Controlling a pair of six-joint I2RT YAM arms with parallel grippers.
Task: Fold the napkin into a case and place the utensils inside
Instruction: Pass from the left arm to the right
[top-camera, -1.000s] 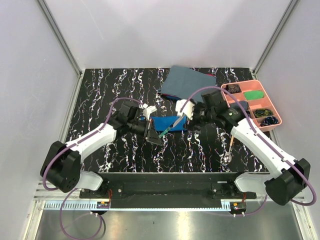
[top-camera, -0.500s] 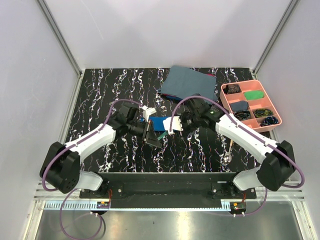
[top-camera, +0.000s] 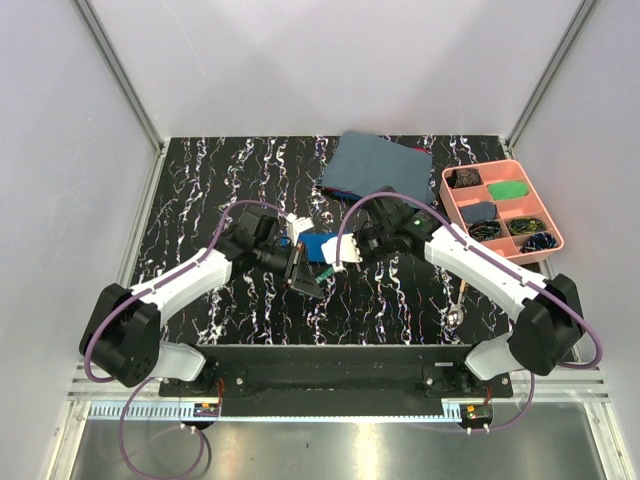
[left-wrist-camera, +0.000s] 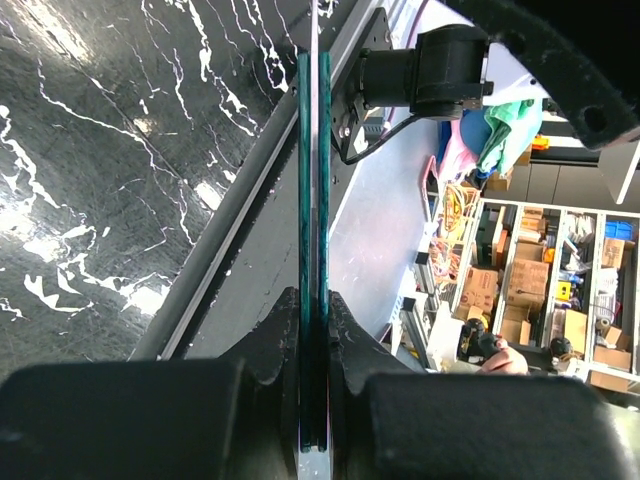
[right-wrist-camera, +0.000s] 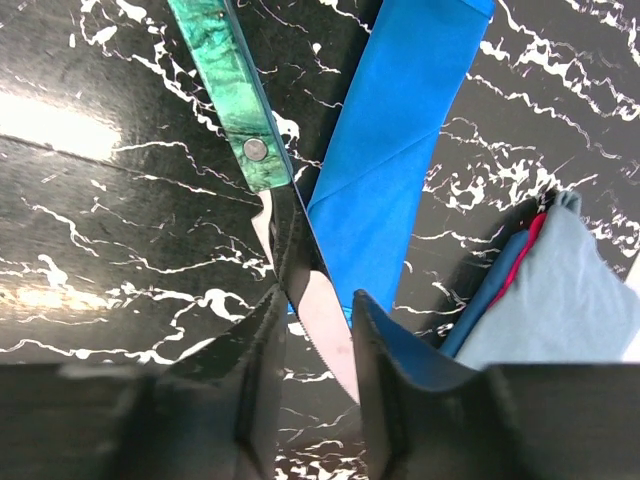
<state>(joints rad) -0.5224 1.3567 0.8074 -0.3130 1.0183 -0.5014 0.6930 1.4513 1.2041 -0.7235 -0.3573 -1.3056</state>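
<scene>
The left hand (left-wrist-camera: 313, 310) was pressed tight on the green handle of the knife (right-wrist-camera: 232, 90), the handle running straight out ahead of its fingers, seen edge-on. The knife's silvery blade reached across to the right hand (right-wrist-camera: 315, 300) and lay between that hand's two fingers, which stood narrowly apart, one on each side of it. Whether they were already pinching the blade or only flanking it I cannot tell.

The case (right-wrist-camera: 400, 150), a long narrow fold of bright blue cloth, lay flat on the bench (top-camera: 200, 190) just ahead of the right hand and a little to one side of the blade, with one end under the knife where handle met blade. Close by the right hand on its other side lay the grey-blue cloth (right-wrist-camera: 565, 300). Well behind the right hand, beside its forearm, a second utensil (top-camera: 462, 292) lay alone on the bench, and the pink tray (top-camera: 480, 166) stood farther off along that arm.
</scene>
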